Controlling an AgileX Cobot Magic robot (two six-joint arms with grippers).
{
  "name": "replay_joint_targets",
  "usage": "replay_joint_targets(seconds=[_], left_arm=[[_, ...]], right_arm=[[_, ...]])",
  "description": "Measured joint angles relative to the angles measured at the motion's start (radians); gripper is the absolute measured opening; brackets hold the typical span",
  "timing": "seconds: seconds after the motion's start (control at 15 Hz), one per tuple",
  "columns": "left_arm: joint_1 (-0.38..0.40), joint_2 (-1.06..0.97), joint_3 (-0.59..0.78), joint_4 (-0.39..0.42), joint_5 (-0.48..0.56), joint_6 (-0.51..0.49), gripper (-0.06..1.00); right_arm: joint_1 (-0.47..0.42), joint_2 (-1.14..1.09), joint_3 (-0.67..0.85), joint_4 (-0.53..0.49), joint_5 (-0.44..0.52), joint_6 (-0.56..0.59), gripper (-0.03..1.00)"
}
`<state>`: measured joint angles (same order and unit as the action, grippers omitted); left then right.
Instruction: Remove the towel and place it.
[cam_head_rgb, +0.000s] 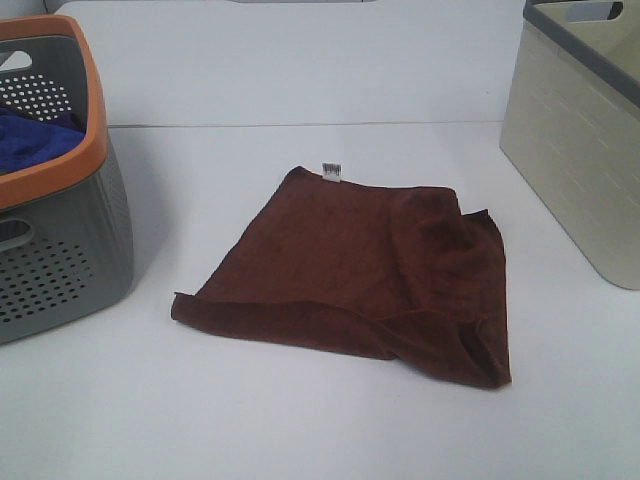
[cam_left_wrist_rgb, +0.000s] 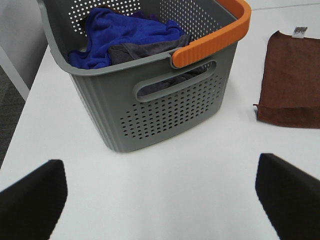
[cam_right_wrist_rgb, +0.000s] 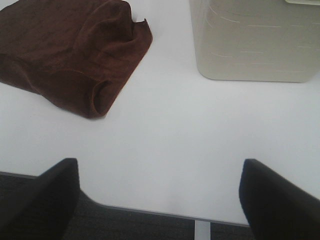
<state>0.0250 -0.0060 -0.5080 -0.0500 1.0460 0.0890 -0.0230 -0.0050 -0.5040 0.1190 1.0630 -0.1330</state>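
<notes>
**Towel lies flat, both pincers wait open**

Nearest you, the left pincer (cam_left_wrist_rgb: 160, 197) and right pincer (cam_right_wrist_rgb: 159, 197) hang spread wide and empty over the table (cam_head_rgb: 300, 420). Between the baskets, the towel (cam_head_rgb: 365, 272) lies flat, one corner rumpled. Farther off stand the gray basket (cam_head_rgb: 55, 240), holding the blue cloth (cam_head_rgb: 35, 140), and the beige bin (cam_head_rgb: 580, 150), probably the drop-off.

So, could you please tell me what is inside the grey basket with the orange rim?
The grey basket holds a crumpled blue cloth with a dark grey cloth beside it. Anything beneath them is covered and cannot be seen.
</notes>
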Motion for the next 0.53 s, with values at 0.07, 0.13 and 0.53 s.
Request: replay_joint_targets(seconds=[0.07,0.13,0.53], left_arm=[[0.000,0.000,0.000,0.000,0.000,0.000,0.97],[0.000,0.000,0.000,0.000,0.000,0.000,0.97],[0.000,0.000,0.000,0.000,0.000,0.000,0.97]], right_arm=[[0.000,0.000,0.000,-0.001,0.000,0.000,0.76],[0.000,0.000,0.000,-0.001,0.000,0.001,0.76],[0.000,0.000,0.000,0.000,0.000,0.001,0.76]])
